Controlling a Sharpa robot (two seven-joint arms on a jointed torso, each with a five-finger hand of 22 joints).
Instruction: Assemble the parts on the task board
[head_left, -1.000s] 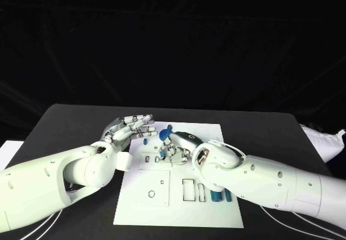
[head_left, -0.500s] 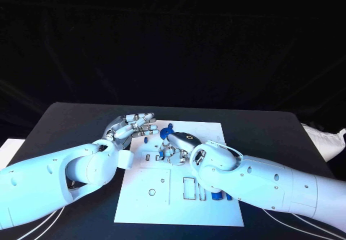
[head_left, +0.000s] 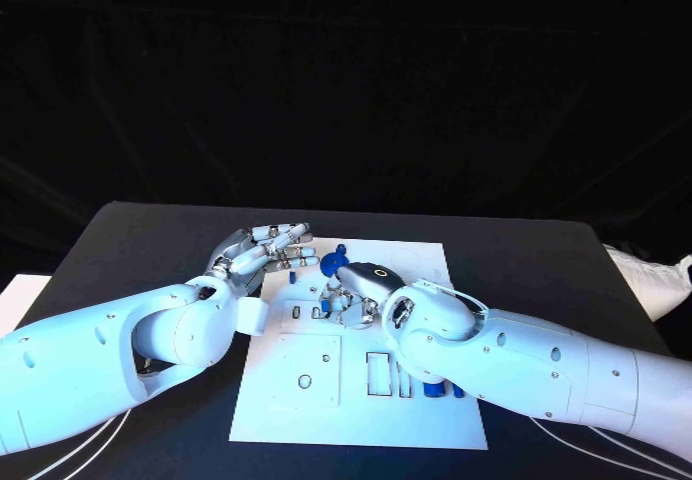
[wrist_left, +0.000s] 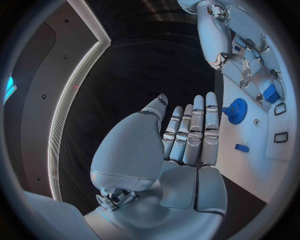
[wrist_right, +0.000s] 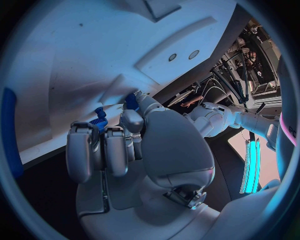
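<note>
Head view: right robot hand (head_left: 353, 298) has sunk slightly towards the task board (head_left: 411, 262) over the last second, fingers curled on a small blue part (wrist_right: 132, 100), probably seating it. Left robot hand (head_left: 270, 250) hovers open, holding nothing, beside the blue gear (head_left: 333, 265).

1. A black table (head_left: 144, 240) spreads out on every side of both hands, its bare top reaching past the left hand (head_left: 267, 250) towards the far edge.
2. A black curtain (head_left: 346, 100) hangs in folds beyond the table, well behind both hands.
3. A white crumpled bundle (head_left: 652, 282) lies off the table's edge, well out to the right hand's (head_left: 353, 295) outer side.
4. A flat white sheet (head_left: 18, 300) lies off the table's opposite edge, well out to the left hand's outer side.
</note>
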